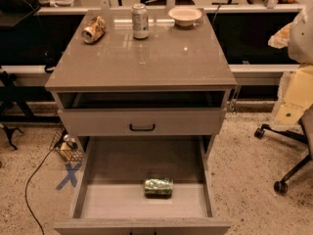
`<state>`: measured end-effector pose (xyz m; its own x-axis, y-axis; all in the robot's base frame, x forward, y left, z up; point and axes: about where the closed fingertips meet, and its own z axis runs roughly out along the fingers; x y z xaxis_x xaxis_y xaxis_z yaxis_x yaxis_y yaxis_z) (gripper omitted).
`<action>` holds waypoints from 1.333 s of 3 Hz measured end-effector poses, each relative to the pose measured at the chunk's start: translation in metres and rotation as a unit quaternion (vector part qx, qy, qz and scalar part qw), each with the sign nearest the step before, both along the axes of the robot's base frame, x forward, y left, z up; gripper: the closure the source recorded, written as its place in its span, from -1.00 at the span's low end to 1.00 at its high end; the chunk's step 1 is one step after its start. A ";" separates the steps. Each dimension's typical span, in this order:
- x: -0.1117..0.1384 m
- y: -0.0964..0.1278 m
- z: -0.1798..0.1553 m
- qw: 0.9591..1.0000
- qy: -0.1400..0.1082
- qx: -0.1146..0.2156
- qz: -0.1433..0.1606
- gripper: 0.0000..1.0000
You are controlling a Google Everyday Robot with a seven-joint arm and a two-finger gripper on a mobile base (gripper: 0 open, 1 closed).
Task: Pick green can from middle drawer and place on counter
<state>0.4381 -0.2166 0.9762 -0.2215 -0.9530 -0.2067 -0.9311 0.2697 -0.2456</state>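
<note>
The green can was seen lying on its side on the floor of the pulled-out middle drawer, seemingly lengthwise left to right. The gripper was in view at the right edge, but its state could not be told. A descent from above, spanning the can's round body, was judged best before the lift to the tabletop.
</note>
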 end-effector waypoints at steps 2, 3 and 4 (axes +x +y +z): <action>0.003 0.002 -0.019 0.999 0.012 0.033 0.015 -1.00; 0.019 0.004 -0.101 0.989 0.053 0.128 0.044 -1.00; 0.029 0.008 -0.160 0.978 0.082 0.187 0.053 -1.00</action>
